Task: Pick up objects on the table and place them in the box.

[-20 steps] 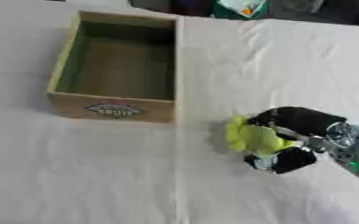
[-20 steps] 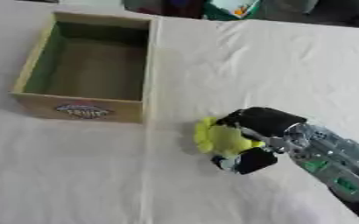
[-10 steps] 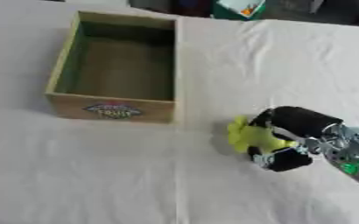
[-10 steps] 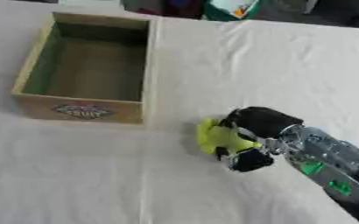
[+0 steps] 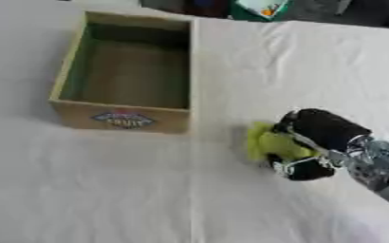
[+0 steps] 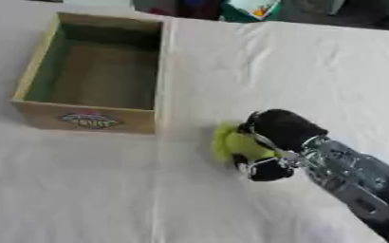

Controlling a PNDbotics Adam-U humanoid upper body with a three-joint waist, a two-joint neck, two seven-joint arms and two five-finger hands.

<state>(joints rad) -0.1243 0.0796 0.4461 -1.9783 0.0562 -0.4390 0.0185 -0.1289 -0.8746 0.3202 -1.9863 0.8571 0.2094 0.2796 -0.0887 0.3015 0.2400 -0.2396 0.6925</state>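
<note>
The open wooden box (image 5: 125,84) sits at the left of the white table (image 5: 314,66), where it was a second ago. To its right the yellow-green object (image 5: 268,141) lies on the cloth as before, with the right hand (image 5: 318,142) still curled round it, not lifted.

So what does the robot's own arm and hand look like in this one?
Only the right arm shows. The right hand has a rounded, glossy black shell over its back and black fingers, with thin silver links at the thumb side. Behind it the wrist and forearm are bare silver metal with dark gaps between the parts, going black at the lower right corner. No markings or cables can be made out. The left hand is out of view.
</note>
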